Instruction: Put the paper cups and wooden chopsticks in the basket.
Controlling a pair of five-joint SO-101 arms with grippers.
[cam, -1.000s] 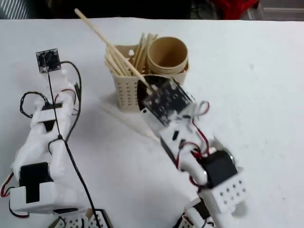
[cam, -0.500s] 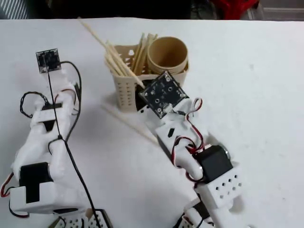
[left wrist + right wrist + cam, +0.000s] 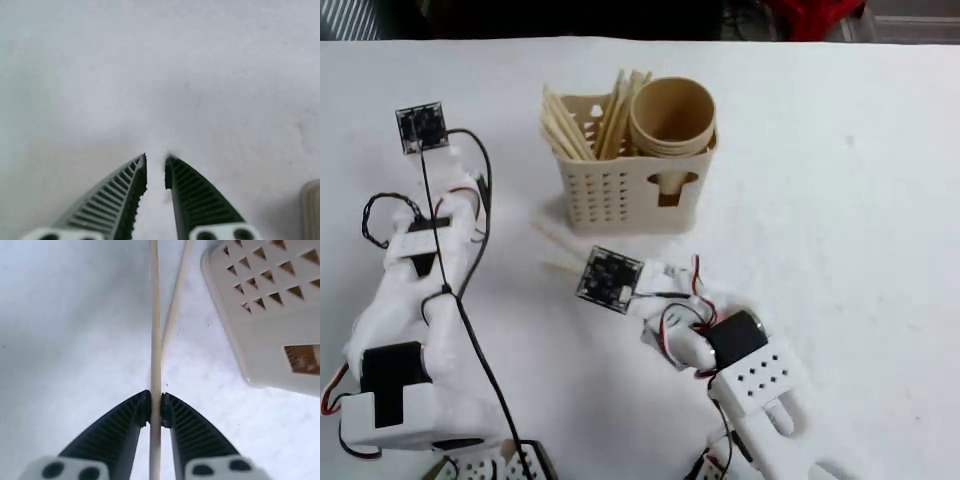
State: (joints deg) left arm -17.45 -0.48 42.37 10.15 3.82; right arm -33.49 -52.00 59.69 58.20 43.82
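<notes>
White arms, black motor blocks, red and black wires. Small black camera boards. Dark ridged gripper fingers, white screw bases.

A white surface takes up nearly the whole high view, evenly lit, with only soft, faint shadows on it. Past its far edge runs a dark strip of the room, with a red object toward one end and pale slats in the opposite corner.
</notes>
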